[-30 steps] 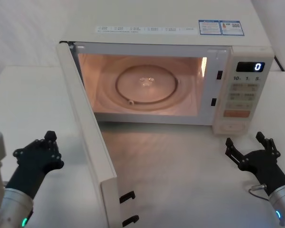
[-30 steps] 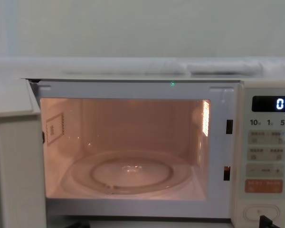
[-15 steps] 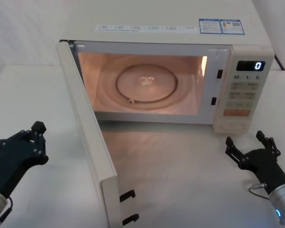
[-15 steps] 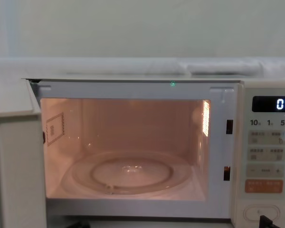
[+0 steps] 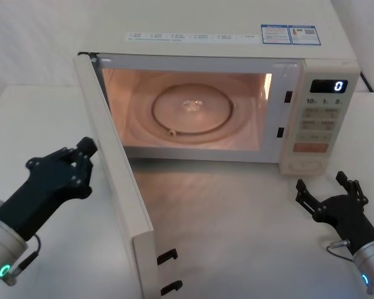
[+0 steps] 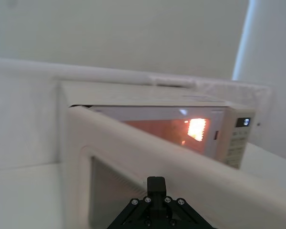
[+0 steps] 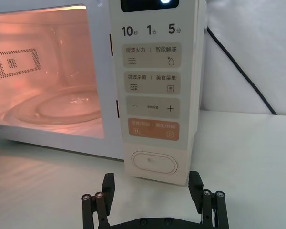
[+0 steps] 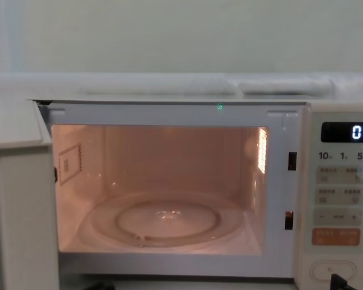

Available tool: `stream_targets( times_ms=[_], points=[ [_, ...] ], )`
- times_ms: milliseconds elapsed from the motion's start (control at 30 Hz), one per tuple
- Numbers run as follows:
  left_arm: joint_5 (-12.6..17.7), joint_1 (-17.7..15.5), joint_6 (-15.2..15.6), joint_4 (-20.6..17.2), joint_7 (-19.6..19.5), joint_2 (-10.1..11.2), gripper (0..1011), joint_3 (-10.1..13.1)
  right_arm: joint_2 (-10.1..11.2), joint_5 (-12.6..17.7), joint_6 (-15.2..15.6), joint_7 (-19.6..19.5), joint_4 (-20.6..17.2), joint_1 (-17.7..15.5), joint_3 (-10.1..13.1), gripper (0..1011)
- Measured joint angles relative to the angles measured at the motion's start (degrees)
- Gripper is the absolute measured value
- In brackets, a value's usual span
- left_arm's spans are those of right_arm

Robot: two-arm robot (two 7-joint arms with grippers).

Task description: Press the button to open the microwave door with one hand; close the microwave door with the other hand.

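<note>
A cream microwave (image 5: 224, 37) stands at the back of a white worktop (image 5: 237, 224), its cavity lit orange and the glass turntable (image 5: 192, 111) resting bare inside. The microwave door (image 5: 115, 180) is swung wide on its left hinge, edge-on to the head camera, with two black latch hooks (image 5: 168, 271) on its free end near the front of the worktop. To the right of the cavity runs the narrow control panel (image 5: 321, 124), its display (image 5: 328, 86) reading 0, with rows of beige keys and an orange key (image 7: 153, 129) below. At the foot of the panel sits the button (image 7: 154, 163), a wide oval, untouched. The left hand (image 5: 81, 163), black on a silver wrist with a green light, hovers just beside the door's outer face near the window (image 6: 109, 195); its fingers are closed together. The right hand (image 5: 330, 190) rests low in front of the panel, fingers spread apart and gripping nothing, a short way back from the button.
</note>
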Motion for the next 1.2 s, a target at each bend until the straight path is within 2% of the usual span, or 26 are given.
stream_targets(
  times_ms=[233, 400, 433, 767, 900, 933, 1200],
  points=[
    [-0.03, -2.97, 1.13, 0.38, -0.3, 1.63, 0, 3.37, 0.0, 0.0, 0.0, 0.0, 0.0, 0.0, 0.01, 1002],
    [0.64, -5.47, 1.87, 0.73, 0.06, 2.15, 0, 7.05, 0.0, 0.0, 0.0, 0.0, 0.0, 0.0, 0.0, 1002],
    [0.9, -6.41, 2.13, 0.93, 0.26, 2.15, 0, 8.33, 0.0, 0.0, 0.0, 0.0, 0.0, 0.0, 0.0, 1002],
    [2.17, -12.81, 4.6, 2.63, 3.37, 0.89, 0, 14.66, 0.0, 0.0, 0.0, 0.0, 0.0, 0.0, 0.01, 1002],
    [2.32, -14.42, 5.17, 3.36, 4.05, 0.67, 0, 16.03, 0.0, 0.0, 0.0, 0.0, 0.0, 0.0, 0.0, 1002],
    [2.46, -15.45, 5.4, 4.06, 4.54, 0.49, 0, 17.01, 0.0, 0.0, 0.0, 0.0, 0.0, 0.0, 0.0, 1002],
    [2.56, -18.23, 5.4, 6.24, 5.55, 0.14, 0, 19.44, 0.0, 0.0, 0.0, 0.0, 0.0, 0.0, 0.0, 1002]
  ],
)
